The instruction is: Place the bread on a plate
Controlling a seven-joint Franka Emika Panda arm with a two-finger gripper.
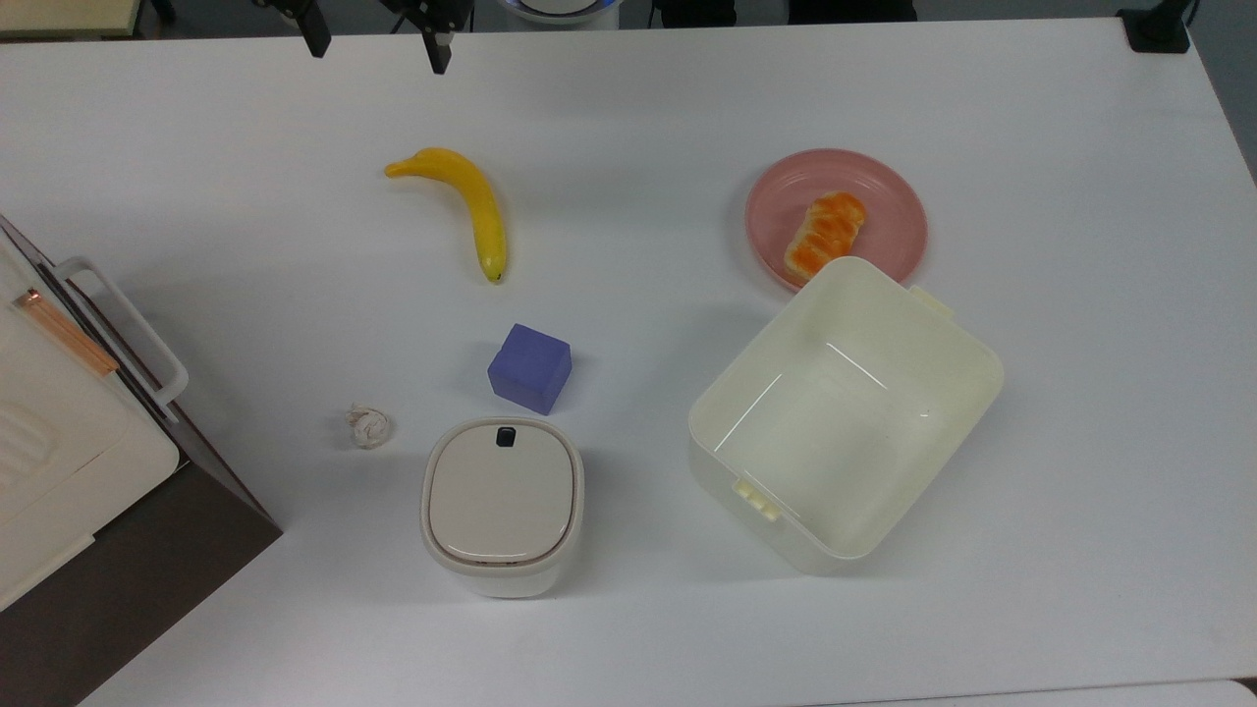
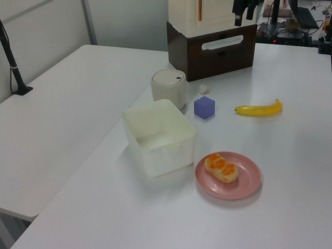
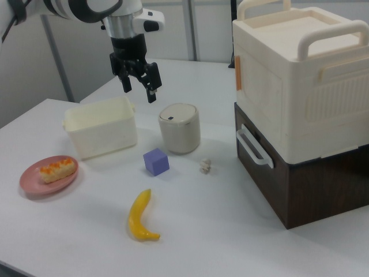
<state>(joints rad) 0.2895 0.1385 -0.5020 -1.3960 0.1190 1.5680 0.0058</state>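
We're in a lab or office test room: a broad white table (image 1: 628, 118) carries toy props, a yellow plastic banana (image 1: 469, 204) and a purple foam cube (image 1: 530, 367), while a second white table (image 2: 62, 119) stands alongside with a black clamped pole (image 2: 11, 59) at its edge. Grey partition walls (image 2: 124, 23) close it in, and cabled equipment (image 2: 290, 18) crowds the back.
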